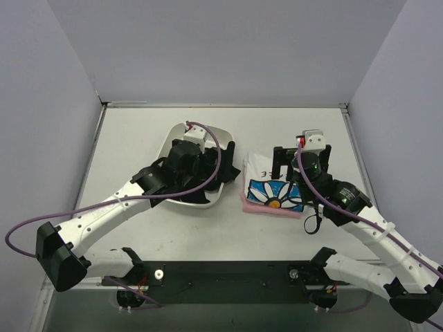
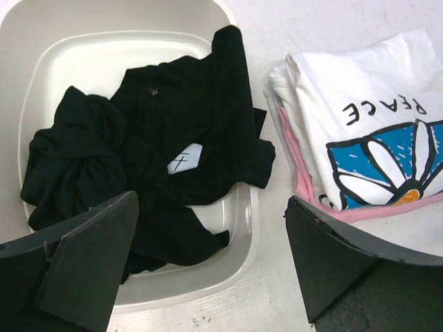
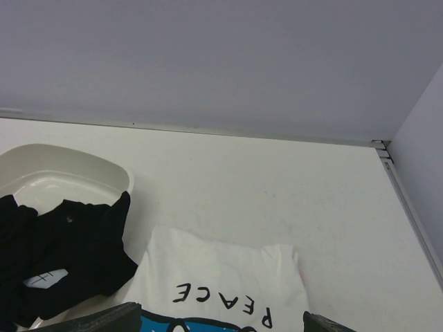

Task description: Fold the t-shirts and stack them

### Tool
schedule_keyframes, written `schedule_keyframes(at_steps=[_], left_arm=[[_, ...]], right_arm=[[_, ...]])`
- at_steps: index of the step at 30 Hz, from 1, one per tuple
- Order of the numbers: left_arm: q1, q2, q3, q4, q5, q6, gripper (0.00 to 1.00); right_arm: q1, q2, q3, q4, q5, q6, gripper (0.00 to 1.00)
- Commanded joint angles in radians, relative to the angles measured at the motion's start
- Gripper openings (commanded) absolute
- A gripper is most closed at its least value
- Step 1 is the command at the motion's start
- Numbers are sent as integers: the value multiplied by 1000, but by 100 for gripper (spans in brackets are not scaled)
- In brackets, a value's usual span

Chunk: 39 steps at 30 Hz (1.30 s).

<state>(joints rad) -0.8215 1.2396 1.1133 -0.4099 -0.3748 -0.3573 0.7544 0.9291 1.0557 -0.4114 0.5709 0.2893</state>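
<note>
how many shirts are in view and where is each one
3. The black shirt lies crumpled in the white tray. The white daisy shirt lies folded on the table beside the tray, on top of the folded pink shirt. More could be hidden underneath.

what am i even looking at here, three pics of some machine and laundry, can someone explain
These are two robot arms bolted at the near edge of a table, each ending in a two-finger pincer. One picture looks down from above; the other two come from small cameras on each wrist.

The left pincer hovers open over a white tray holding a crumpled black t-shirt, holding nothing. Beside the tray lies a folded white t-shirt with a blue daisy print, stacked on a folded pink t-shirt. The right pincer sits above that stack; I cannot tell whether it is open.
</note>
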Motion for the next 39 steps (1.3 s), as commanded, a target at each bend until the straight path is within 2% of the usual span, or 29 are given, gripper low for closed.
schedule_keyframes(at_steps=[1, 8, 12, 19, 28, 35, 39], left_arm=[[8, 18, 74, 0, -15, 14, 98], [18, 6, 43, 8, -58, -31, 97], [19, -34, 10, 13, -76, -58, 94], [19, -140, -75, 16, -82, -100, 92], [16, -121, -98, -10, -79, -124, 90], [16, -86, -95, -10, -78, -129, 89], [16, -78, -95, -7, -78, -129, 89]], right_arm=[[8, 72, 30, -15, 35, -24, 100], [-26, 215, 18, -38, -54, 24, 100], [-110, 333, 15, -26, -107, 56, 100], [-245, 401, -62, 63, -284, 115, 100], [-236, 461, -143, 117, -425, 205, 100], [-196, 481, -180, 106, -398, 251, 100], [-201, 566, -194, 111, -388, 280, 100]])
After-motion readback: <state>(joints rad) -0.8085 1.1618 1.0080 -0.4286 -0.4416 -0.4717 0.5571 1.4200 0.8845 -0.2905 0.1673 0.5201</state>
